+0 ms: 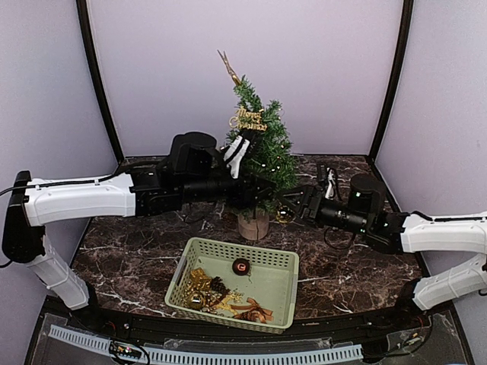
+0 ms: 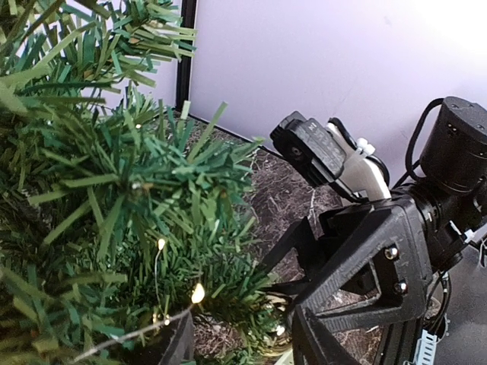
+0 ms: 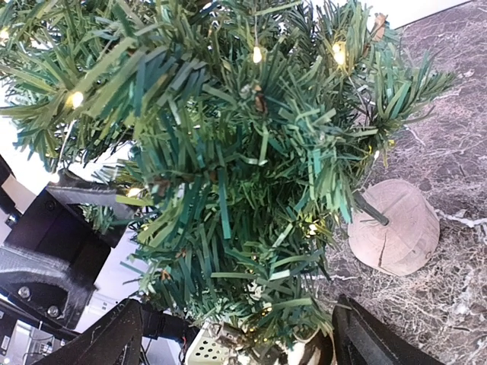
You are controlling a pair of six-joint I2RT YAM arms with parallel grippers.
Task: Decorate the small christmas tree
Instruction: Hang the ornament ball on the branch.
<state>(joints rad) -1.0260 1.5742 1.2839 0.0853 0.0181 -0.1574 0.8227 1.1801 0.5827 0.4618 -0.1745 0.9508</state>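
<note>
Branches of the small christmas tree [image 1: 259, 148] fill both wrist views. From above, the tree stands upright on its round wooden base [image 1: 253, 226] at the middle of the dark marbled desk [image 1: 129, 258], toward the 12 o'clock side. Small warm lights [image 3: 257, 54] glow among the needles, a gold "Merry Christmas" sign [image 1: 248, 119] hangs near the top, and a gold topper [image 1: 227, 67] leans toward 11 o'clock.

The left pincer [image 1: 257, 195] comes in from 9 o'clock and is buried in the lower branches; it is parted about halfway. The right pincer [image 1: 294, 204] reaches in from 3 o'clock at the lowest boughs. Its wrist view shows its fingers [image 3: 365, 338] spread wide, with green needles between them and nothing clamped. A gold bauble [image 1: 284, 215] sits just at its tip, at 3 o'clock of the base.

At 6 o'clock of the tree, near the base but apart from it, lies a pale green basket [image 1: 283, 262]. It holds a red bauble [image 1: 240, 266], a pine cone [image 1: 219, 284] and a heap of gold ornaments [image 1: 198, 290] at its 8 o'clock corner.
</note>
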